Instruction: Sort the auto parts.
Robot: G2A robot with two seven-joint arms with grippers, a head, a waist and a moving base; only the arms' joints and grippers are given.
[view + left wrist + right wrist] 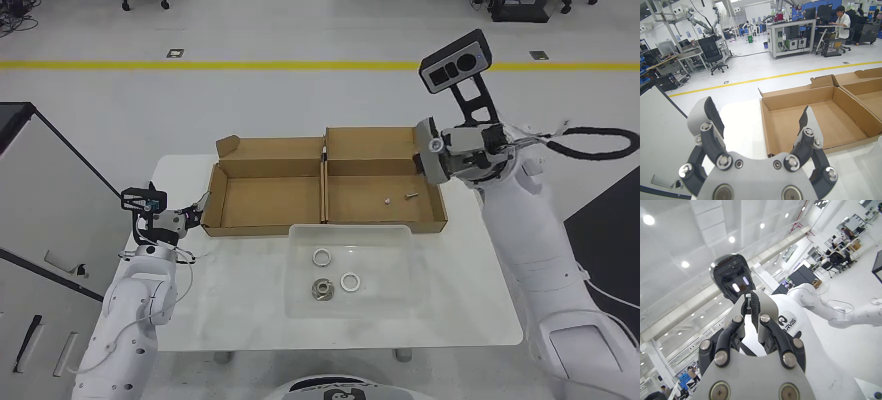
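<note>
One small silver threaded bolt is pinched in the right gripper, upper right of the top view beside the brown cardboard box; I'd release it low inside, near the small screw lying there. Left gripper gapes empty

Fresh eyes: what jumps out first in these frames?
The right gripper, raised at the right end of the cardboard box, is shut on a small bolt. In front of the box, a clear tray holds two white rings and a gear-like metal part. The left gripper is open by the box's left end.
</note>
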